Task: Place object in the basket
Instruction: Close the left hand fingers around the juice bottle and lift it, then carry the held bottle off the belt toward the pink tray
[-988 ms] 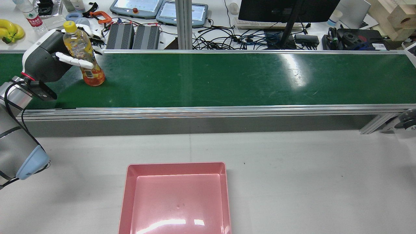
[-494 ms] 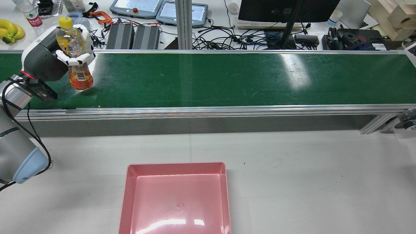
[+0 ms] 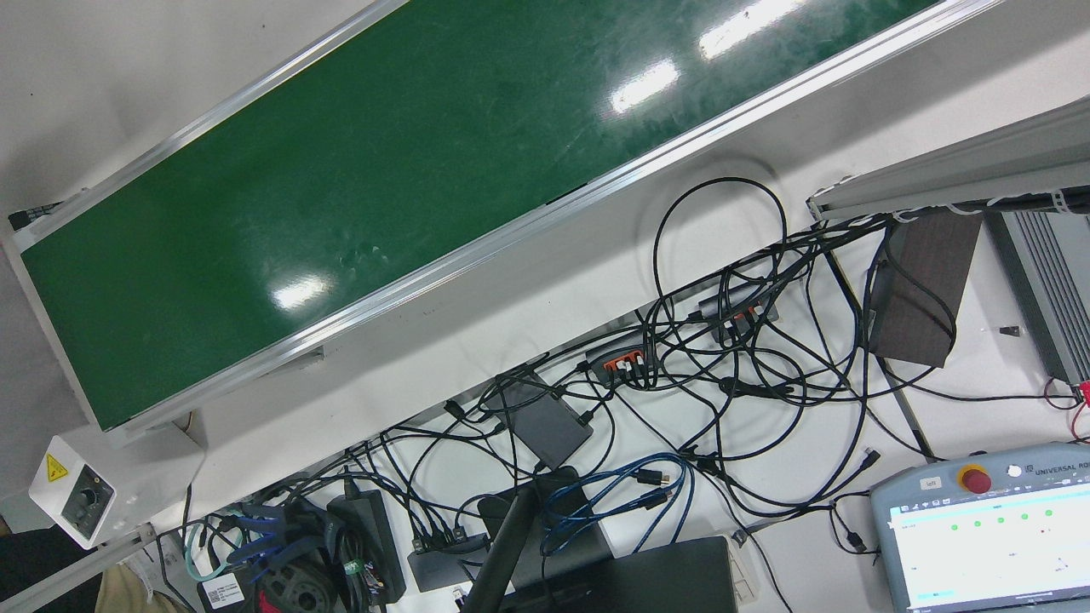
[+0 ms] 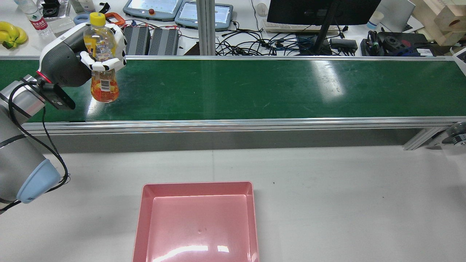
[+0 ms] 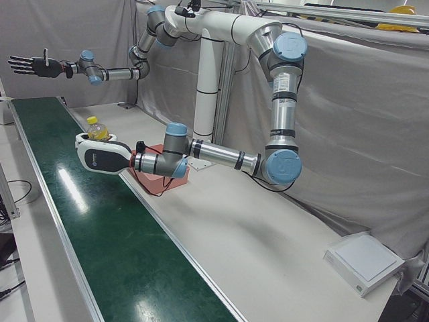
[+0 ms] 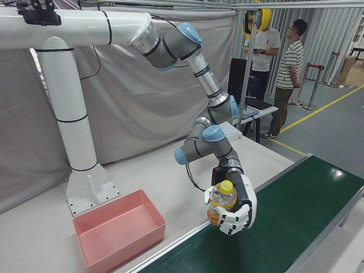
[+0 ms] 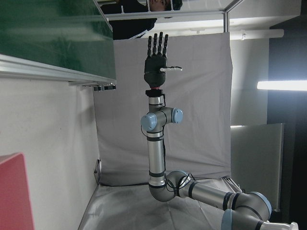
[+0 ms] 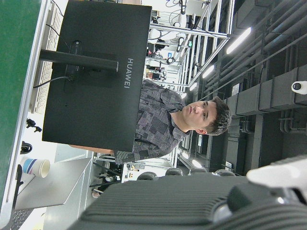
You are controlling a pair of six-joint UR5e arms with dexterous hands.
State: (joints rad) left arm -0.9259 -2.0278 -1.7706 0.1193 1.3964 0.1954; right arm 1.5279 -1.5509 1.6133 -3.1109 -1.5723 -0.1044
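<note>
Pink basket (image 4: 198, 189), green belt (image 4: 255, 89)

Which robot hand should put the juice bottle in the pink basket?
The left hand. It already grips the juice bottle above the green belt, on the pink basket's side. The right hand is open, raised far away.

Left hand (image 4: 93, 60) raised, white fingers (image 4: 95, 65) wrapped closed in grip, forearm reaching forward from bent elbow at lower left of rear view. Right hand (image 5: 28, 65) held high on outstretched arm, black fingers (image 7: 158, 44) straight and spread, holding nothing
</note>
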